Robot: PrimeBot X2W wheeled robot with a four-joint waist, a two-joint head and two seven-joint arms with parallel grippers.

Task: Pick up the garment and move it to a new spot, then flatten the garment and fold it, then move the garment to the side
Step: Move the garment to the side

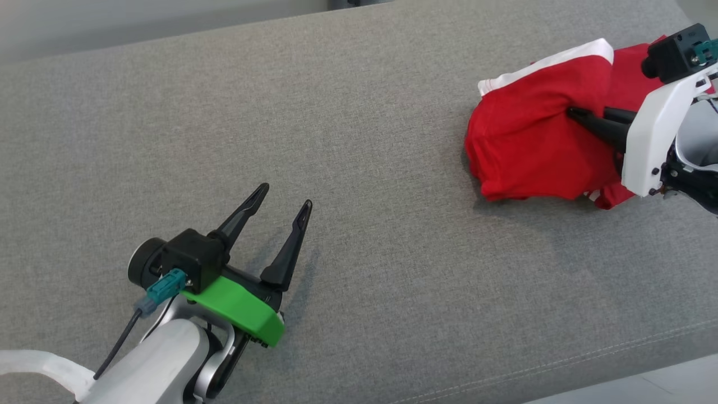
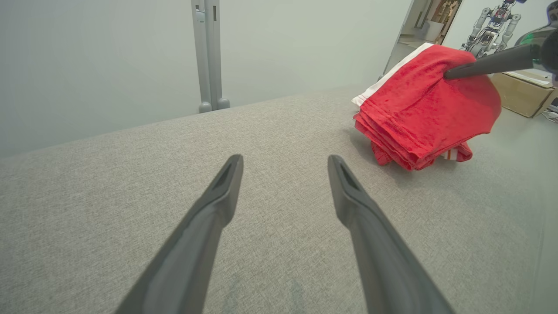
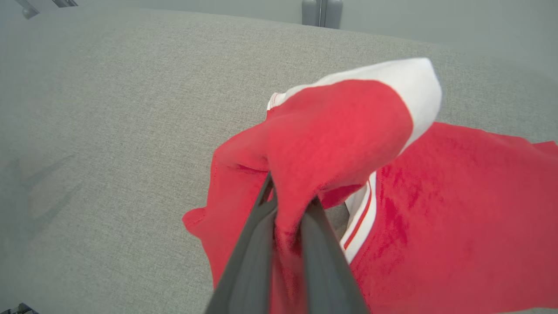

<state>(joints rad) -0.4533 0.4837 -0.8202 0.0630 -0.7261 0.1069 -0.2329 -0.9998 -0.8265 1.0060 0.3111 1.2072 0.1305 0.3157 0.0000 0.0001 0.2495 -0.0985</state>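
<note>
The garment [image 1: 533,140] is red with white trim and lies bunched at the far right of the grey padded surface [image 1: 336,140]. My right gripper [image 1: 578,115] is shut on a fold of the garment [image 3: 331,135] and holds that part raised above the surface, the cloth draped over its fingertips [image 3: 261,209]. From the left wrist view the garment [image 2: 418,117] hangs as a folded red bundle at the upper right, the right gripper's finger [image 2: 488,65] reaching into it. My left gripper [image 1: 283,205] stands open and empty low over the surface at the lower left, far from the garment.
The surface's front edge with a stitched seam [image 1: 561,365] runs along the lower right. Behind the surface stands a grey post [image 2: 209,56] against a pale wall. A cardboard box [image 2: 523,93] and another robot [image 2: 492,22] sit beyond the right end.
</note>
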